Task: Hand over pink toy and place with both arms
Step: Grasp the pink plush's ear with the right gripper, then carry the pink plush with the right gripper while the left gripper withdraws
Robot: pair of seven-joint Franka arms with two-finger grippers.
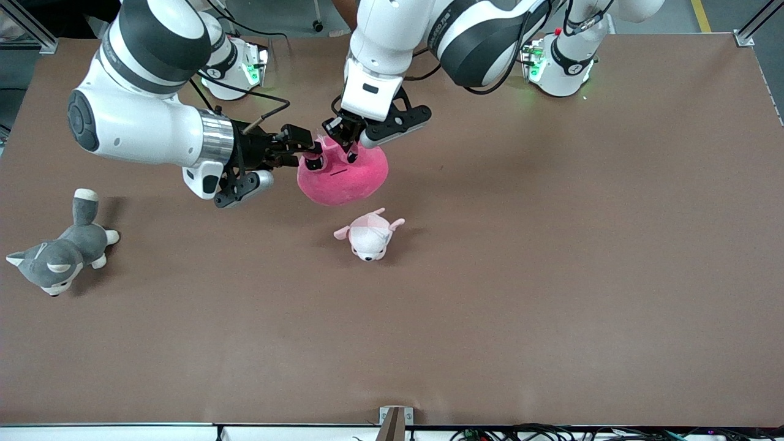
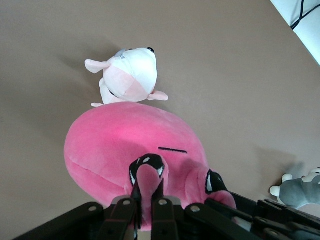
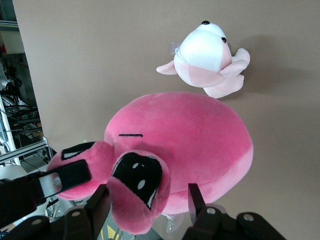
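The pink toy (image 1: 349, 177) hangs high above the table, over a spot near the small pale plush. My left gripper (image 1: 350, 144) is shut on one of its ears, and the left wrist view shows the fingers (image 2: 159, 210) pinching that pink flap of the toy (image 2: 125, 145). My right gripper (image 1: 311, 156) comes in from the side and is open. In the right wrist view its fingers (image 3: 195, 200) stand wide apart on either side of the toy's (image 3: 190, 135) other ear and black eye.
A small pale pink-and-white plush (image 1: 369, 236) lies on the brown table, nearer the front camera than the pink toy. A grey-and-white plush dog (image 1: 58, 254) lies toward the right arm's end.
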